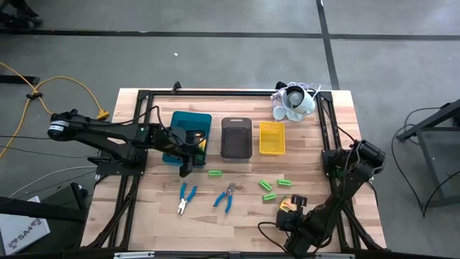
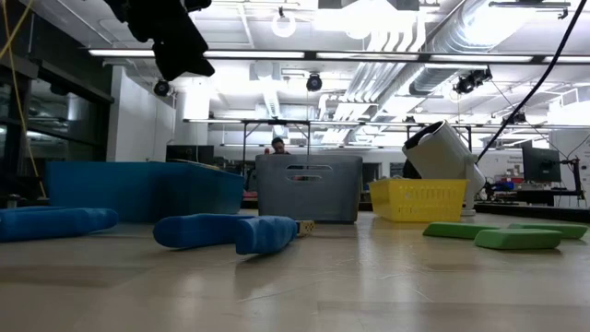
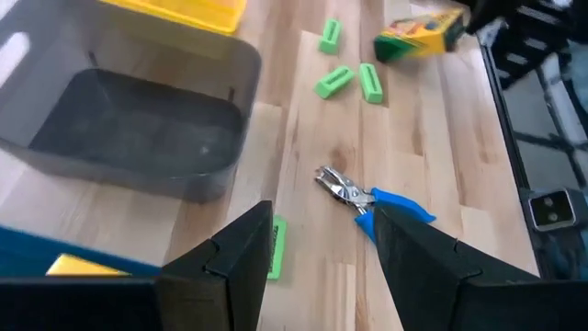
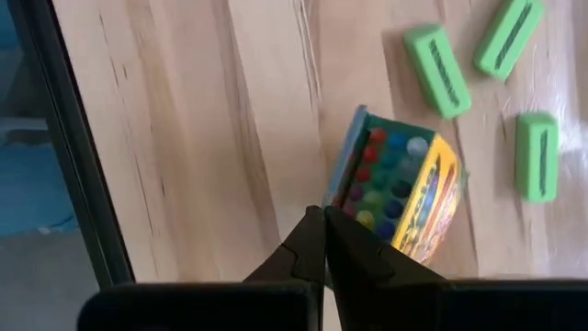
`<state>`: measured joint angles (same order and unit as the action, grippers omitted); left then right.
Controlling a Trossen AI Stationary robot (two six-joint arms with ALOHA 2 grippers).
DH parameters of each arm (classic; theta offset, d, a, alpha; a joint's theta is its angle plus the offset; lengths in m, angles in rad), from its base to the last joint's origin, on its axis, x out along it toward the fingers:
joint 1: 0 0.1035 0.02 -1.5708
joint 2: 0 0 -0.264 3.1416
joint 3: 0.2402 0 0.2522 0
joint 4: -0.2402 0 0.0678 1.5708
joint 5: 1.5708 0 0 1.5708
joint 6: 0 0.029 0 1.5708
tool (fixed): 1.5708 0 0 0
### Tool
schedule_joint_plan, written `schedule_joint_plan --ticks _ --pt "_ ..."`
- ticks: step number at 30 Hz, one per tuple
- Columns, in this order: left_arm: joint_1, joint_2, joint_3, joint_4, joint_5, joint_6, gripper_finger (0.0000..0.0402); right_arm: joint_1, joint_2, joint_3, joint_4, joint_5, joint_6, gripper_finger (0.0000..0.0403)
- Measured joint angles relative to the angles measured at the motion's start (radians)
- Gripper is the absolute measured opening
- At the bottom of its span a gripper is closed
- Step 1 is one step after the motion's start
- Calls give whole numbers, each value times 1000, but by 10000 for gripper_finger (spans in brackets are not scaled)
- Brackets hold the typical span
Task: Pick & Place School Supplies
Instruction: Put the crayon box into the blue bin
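Overhead, left arm [image 1: 185, 170] at teal tray [image 1: 188, 122], jaws open; right jaws closed.

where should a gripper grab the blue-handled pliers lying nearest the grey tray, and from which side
Grip the blue-handled pliers across both blue handles, just behind the metal jaws, coming straight down from above. They lie flat on the wooden table with bare wood all around, and the handles splay apart towards their ends, so fingers closing across the narrow part near the pivot would likely hold best. The open left gripper hovers closest.
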<state>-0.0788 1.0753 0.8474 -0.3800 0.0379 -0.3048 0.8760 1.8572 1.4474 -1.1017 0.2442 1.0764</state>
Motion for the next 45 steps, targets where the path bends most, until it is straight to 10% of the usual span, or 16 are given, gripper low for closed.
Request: schedule_joint_plan --ticks 45 --pt "-174 322 1 536 96 131 185 -45 0 230 -314 129 -82 2"
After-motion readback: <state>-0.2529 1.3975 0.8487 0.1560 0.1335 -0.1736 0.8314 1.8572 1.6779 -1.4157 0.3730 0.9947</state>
